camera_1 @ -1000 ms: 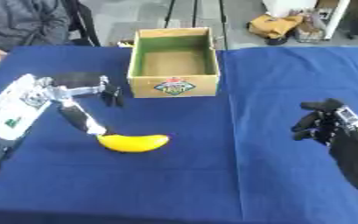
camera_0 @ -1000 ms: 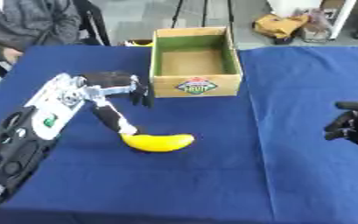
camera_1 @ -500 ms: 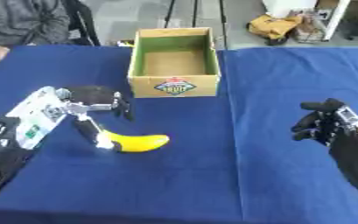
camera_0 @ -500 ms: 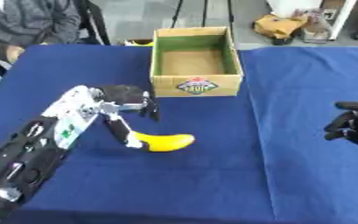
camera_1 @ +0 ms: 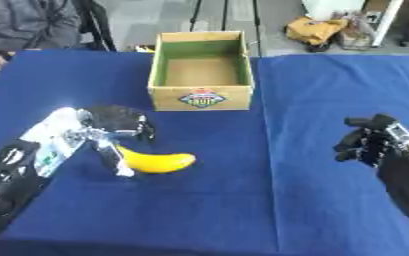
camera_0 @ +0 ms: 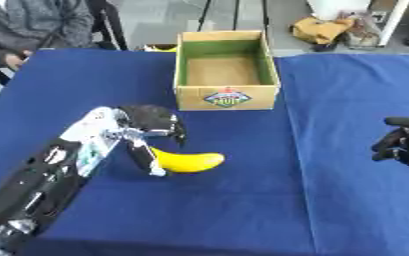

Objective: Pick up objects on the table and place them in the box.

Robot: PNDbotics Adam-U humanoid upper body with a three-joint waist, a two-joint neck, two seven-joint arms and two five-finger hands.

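left eye: left hand [camera_0: 151, 125] lower and nearer than a second ago, now down at banana's [camera_0: 188, 161] left end, thumb against it, fingers arched above, not yet clamped. grasp about to start. banana on cloth, near side of box [camera_0: 226, 95]. box empty.

right eye: right hand [camera_1: 371, 142] idle at right edge, fingers curled, holding nothing, unmoved.
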